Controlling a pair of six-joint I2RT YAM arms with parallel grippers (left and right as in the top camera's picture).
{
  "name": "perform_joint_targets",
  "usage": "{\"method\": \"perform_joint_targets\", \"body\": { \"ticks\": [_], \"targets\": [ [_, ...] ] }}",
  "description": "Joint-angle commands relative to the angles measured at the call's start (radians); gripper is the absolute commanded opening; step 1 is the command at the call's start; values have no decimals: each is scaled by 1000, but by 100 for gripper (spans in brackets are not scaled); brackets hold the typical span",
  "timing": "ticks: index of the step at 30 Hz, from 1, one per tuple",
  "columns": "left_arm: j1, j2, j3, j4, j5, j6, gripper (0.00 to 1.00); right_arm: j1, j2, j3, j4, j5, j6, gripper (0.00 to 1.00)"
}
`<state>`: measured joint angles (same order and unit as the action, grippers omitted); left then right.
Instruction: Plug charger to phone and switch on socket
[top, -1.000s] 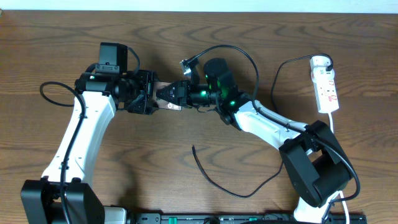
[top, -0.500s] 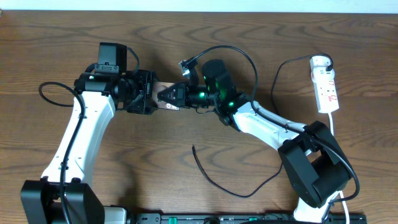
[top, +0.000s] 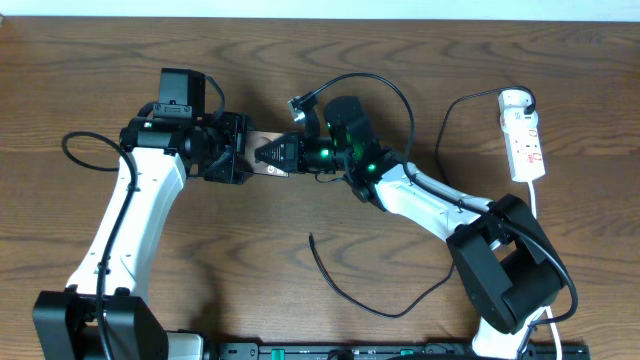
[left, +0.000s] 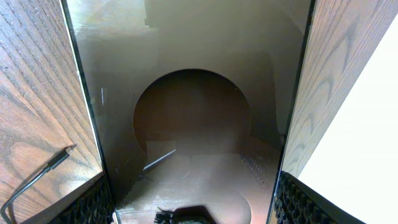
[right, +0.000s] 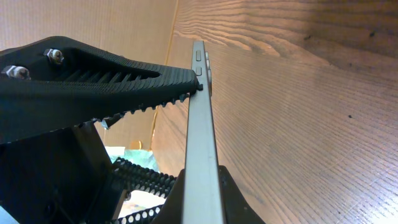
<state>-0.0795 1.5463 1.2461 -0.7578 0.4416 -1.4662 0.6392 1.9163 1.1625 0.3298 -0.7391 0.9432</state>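
Black charger (top: 345, 290) tip loose, well apart base-side of phone (left: 193, 124); left gripper (top: 237, 150) clasps its width, right gripper (top: 272, 153) pinches its edge.

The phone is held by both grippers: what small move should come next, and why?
Probably the left gripper should let go. Both it and the right gripper grip the phone, while the cable lies loose on the table, so one arm must be freed to fetch it.
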Motion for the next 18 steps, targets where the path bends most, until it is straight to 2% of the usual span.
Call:
{"method": "perform_joint_targets", "body": {
  "ticks": [1,3,5,13,18],
  "targets": [
    [-12,-18,28,4,18,14,56,15,-11,14,18,-45,17,1],
    [-12,-18,28,4,18,22,77,14,-10,14,18,-45,17,1],
    [-11,-18,28,5,18,33,87,10,-10,14,18,-44,17,1],
    [-8,-18,28,31,100,61,89,-54,-10,14,18,-33,16,1],
    [3,-19,28,87,201,140,90,-111,-10,14,17,-15,-39,1]
  ]
}}
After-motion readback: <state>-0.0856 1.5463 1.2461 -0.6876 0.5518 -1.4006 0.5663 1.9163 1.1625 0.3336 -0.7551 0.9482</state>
